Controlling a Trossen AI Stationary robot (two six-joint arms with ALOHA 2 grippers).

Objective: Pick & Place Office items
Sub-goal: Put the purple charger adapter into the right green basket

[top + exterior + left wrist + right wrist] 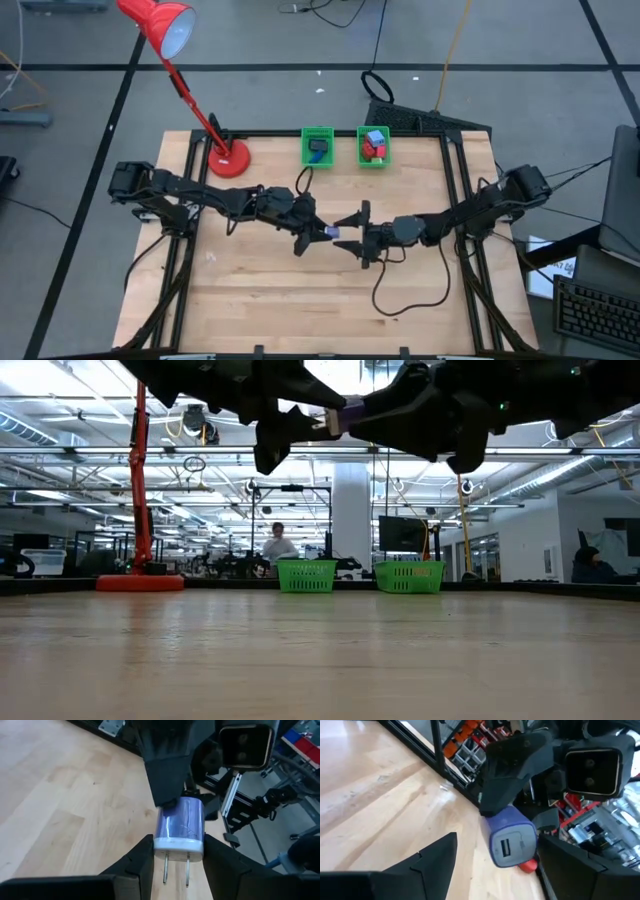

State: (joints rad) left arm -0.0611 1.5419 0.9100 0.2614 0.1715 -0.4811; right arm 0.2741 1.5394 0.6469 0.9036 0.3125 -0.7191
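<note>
Where the arms meet: mid-counter [250, 290], in front of the two green baskets.
Charger: one pale blue USB charger [181, 822], held off the counter.
Left tool [308, 238]: clamped on the charger's plug end, prongs pointing back between its fingers [137, 860].
Right tool [357, 237]: spread wide, fingers either side of the charger's port end, not touching.
Baskets: left basket [319, 146] with one black and one blue item; right basket [374, 147] with red blocks and a pale blue cube.
Lamp: one red lamp [190, 75], left of the baskets.

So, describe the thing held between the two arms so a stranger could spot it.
Above the middle of the wooden table, the two arms meet tip to tip. The left gripper clamps a charger plug there: lavender body, white end, two metal prongs, away from the green baskets.
</note>
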